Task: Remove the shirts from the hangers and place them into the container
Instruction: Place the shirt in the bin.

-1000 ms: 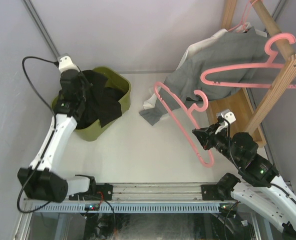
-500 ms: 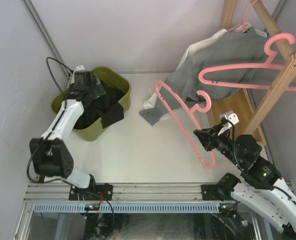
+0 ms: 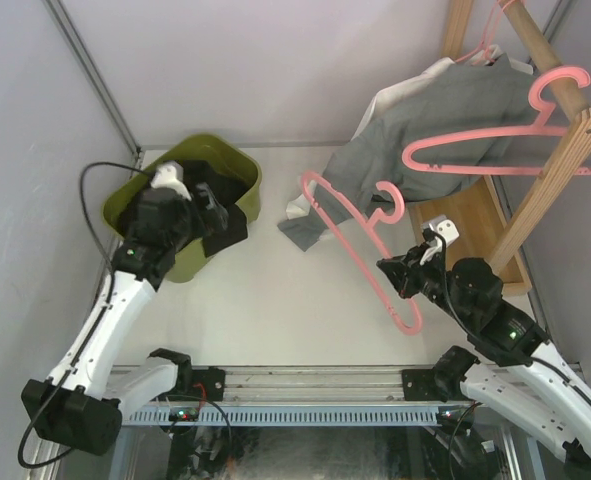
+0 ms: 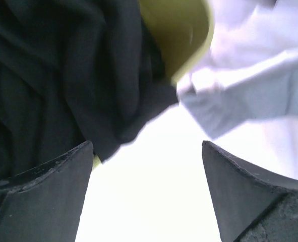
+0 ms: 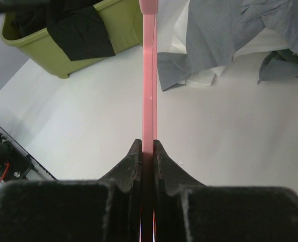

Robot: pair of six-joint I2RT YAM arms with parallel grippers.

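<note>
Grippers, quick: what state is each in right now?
Left gripper: open, holding nothing.
Right gripper: closed on a pink hanger.

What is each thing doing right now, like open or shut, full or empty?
left jaws: wide open, empty
right jaws: shut on the held hanger
held hanger: bare
black shirt: in the container, flap over its rim
container: upright
grey shirt: hanging from the rack
second hanger: hooked on the pole
</note>
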